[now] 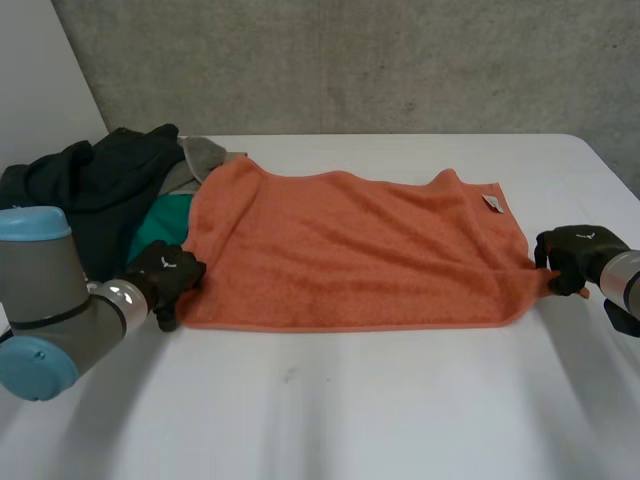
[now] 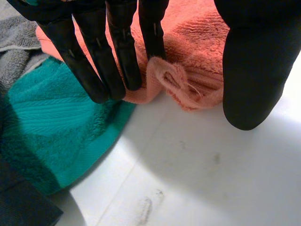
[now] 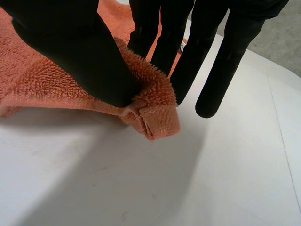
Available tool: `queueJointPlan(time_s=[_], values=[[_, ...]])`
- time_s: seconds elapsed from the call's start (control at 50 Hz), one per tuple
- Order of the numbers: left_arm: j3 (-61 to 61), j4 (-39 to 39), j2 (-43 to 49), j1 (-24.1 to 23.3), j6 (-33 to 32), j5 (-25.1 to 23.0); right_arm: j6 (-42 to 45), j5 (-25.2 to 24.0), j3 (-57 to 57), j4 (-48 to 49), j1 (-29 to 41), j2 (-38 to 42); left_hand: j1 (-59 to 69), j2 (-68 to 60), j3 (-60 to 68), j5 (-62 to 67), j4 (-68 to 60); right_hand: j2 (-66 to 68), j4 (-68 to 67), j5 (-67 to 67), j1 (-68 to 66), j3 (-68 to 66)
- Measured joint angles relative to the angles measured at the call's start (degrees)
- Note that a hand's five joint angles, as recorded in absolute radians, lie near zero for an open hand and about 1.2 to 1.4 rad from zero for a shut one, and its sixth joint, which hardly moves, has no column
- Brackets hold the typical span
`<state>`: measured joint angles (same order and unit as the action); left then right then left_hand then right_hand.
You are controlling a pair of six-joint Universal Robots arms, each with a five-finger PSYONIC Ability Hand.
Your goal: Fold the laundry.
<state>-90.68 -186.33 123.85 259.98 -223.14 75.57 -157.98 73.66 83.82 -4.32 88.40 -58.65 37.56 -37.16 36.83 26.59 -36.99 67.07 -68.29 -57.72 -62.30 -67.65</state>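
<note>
**Head view.** The left arm (image 1: pixel 45 300) is nearest the camera. Its left robot hand (image 1: pixel 165 275) sits at the near left corner of the towel (image 1: pixel 350 250). The orange towel lies spread flat on the white counter (image 1: pixel 330 410) in a single layer, with no fold made. The right robot hand (image 1: pixel 572 258) is at the towel's near right corner. A dark pile (image 1: pixel 90 190) and a teal cloth (image 1: pixel 160 225) lie against the towel's left edge.

**Left wrist view.** Straight fingers (image 2: pixel 117 56) and the thumb (image 2: pixel 254 70) stand on either side of the bunched corner, touching it. The hand is judged clamped on the towel. The teal cloth is just beside that corner.

**Right wrist view.** The thumb (image 3: pixel 80 56) presses the corner against the fingers (image 3: pixel 223 66), so this hand is clamped on the towel. The corner is raised just off the counter.

**Assessment.** The step in hand is gripping both near corners for the first fold. The next move calls for lifting both corners level and carrying them over to the towel's far edge. The left corner should stay clear of the teal cloth so it is not dragged along.
</note>
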Motion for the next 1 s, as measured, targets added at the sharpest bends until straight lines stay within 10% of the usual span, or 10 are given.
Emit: queueJointPlan(time_s=[0.54, 0.84, 1.0], values=[[1.1, -3.0, -3.2, 0.4, -2.2, 2.0, 1.5, -0.6, 0.1, -2.4, 0.5, -2.0, 25.6, -31.1, 31.0, 29.8, -31.3, 0.0, 0.0, 0.0, 0.0, 0.0], [-8.9, 28.4, -25.3, 5.3, -4.4, 8.3, 51.1, -3.9, -0.1, -45.8, -7.5, -10.8, 25.6, -31.1, 31.0, 29.8, -31.4, 0.0, 0.0, 0.0, 0.0, -0.3], [-6.9, 35.2, -26.4, 5.1, -7.5, 7.0, 55.2, -0.6, -4.6, -47.7, -8.0, -6.3, 25.6, -31.1, 31.0, 29.8, -31.4, 0.0, 0.0, 0.0, 0.0, -0.3]])
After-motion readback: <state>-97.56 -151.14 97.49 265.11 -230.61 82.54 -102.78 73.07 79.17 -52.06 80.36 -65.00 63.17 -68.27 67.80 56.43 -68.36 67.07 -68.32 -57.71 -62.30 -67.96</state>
